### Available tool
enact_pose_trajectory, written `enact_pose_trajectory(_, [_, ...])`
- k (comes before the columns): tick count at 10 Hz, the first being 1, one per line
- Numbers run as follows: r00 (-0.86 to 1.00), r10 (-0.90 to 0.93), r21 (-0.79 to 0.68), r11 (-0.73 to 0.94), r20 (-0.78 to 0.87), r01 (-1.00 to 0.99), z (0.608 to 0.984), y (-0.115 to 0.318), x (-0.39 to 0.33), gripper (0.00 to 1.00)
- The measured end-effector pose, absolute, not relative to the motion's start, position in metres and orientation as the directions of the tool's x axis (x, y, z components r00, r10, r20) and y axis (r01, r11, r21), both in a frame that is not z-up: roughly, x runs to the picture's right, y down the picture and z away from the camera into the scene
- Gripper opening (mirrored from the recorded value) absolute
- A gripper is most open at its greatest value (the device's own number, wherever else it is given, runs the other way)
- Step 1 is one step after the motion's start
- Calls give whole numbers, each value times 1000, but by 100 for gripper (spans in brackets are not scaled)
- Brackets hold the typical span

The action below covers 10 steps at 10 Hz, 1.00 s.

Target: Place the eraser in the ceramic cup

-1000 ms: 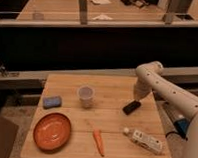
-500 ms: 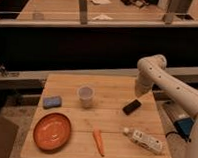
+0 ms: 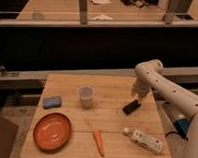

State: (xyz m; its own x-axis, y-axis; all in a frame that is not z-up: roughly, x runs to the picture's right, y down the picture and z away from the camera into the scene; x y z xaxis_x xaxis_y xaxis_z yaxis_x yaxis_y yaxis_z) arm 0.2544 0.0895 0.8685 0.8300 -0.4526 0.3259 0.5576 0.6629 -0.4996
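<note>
Camera view, and here we are: the white arm reaches in from the right edge and bends down over the wooden surface, with the tool pointing downward at its end. Right under the tool, a touch nearer the camera, lies the eraser, a small black block flat on the surface and angled diagonally. The tool sits just above the eraser's upper end. Whether they touch, I cannot tell, but the tool is open.

Over to the left of the tool, well apart from it, there is the ceramic cup, pale and upright on the surface, its mouth facing up. The eraser is outside the cup, with bare wood between the two.

Further left of the tool, beyond the cup, rests a blue pad near the surface's left edge. Left of the tool and much nearer the camera sits the orange plate, round and flat.

Below the tool, toward the front edge, an orange carrot lies lengthwise, pointing toward the camera. Also in front of the tool, past the eraser, a white bottle lies on its side near the front right corner.
</note>
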Motion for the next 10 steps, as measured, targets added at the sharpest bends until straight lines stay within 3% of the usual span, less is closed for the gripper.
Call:
enact_pose_trajectory(4, [822,-458,-500,652,339,570,890,110,251,73])
enact_pose_trajectory(8, [819,-456,-507,643,349,574,897,121,254,63])
enact_pose_trajectory(10, [816,-458,-503,643,352,578,898,123,253,48])
